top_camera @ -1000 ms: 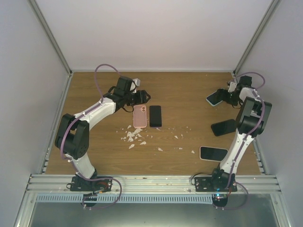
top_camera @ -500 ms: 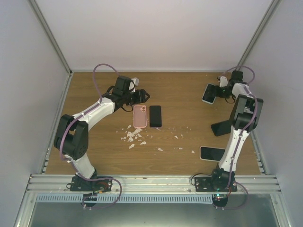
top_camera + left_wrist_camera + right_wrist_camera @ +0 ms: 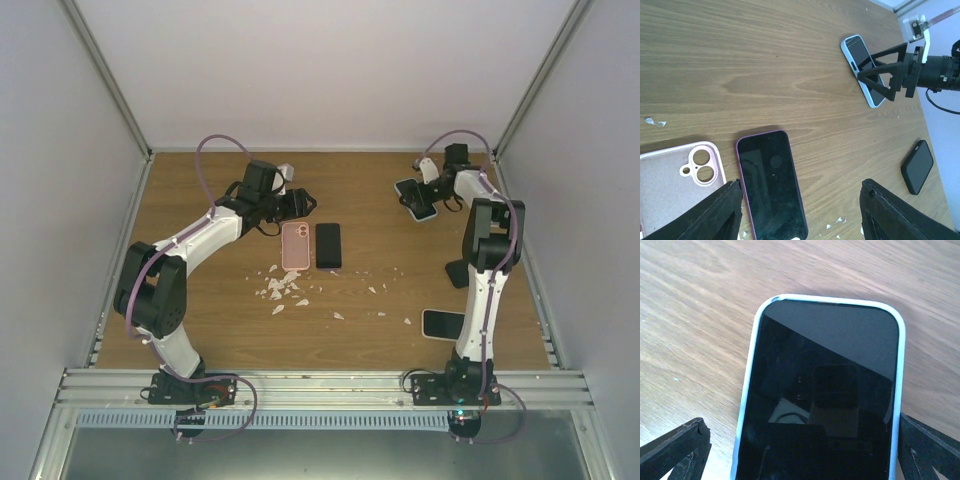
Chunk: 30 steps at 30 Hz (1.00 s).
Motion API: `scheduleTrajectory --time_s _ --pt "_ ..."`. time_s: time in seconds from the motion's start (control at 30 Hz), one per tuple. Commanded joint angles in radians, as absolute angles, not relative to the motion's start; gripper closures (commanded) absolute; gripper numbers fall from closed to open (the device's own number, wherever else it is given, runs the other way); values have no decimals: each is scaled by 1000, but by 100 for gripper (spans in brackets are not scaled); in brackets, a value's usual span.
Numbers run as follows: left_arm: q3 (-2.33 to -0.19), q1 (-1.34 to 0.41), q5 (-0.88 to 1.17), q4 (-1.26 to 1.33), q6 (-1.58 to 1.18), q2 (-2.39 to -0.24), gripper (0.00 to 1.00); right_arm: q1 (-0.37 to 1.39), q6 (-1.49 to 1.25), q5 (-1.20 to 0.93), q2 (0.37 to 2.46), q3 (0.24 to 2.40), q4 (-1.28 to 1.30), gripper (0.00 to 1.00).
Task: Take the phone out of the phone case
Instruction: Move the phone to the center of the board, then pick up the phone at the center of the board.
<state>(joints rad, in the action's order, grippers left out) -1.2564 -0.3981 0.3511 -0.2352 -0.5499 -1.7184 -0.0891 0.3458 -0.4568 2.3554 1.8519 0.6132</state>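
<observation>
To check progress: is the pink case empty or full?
Empty: the pink case shows its bare inside and camera hole; the black phone lies beside it.

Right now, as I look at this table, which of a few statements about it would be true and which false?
1. The pink case lies empty. True.
2. The right claw is shut tight. False: its fingers stand wide apart, either side of a white-cased phone.
3. The black phone lies on top of the pink case. False: it lies beside it.
4. Small white scraps lie on the table. True.
</observation>
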Motion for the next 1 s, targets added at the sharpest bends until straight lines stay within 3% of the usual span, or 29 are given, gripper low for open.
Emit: scheduleTrajectory --time_s 0.0,0.7,0.83,0.97 --pt "-1241 -393 355 -178 -554 -1687 35 -19 416 -393 2381 1796 714 0" --pt "-1238 -391 363 -177 -560 -1684 36 -17 585 -219 2304 1640 749 2" --pt "-1239 -391 363 -178 -559 -1687 36 -18 586 -205 2311 1646 757 10" --pt "-1238 -390 362 -177 -558 -1684 36 -18 587 -192 2308 1646 749 25"
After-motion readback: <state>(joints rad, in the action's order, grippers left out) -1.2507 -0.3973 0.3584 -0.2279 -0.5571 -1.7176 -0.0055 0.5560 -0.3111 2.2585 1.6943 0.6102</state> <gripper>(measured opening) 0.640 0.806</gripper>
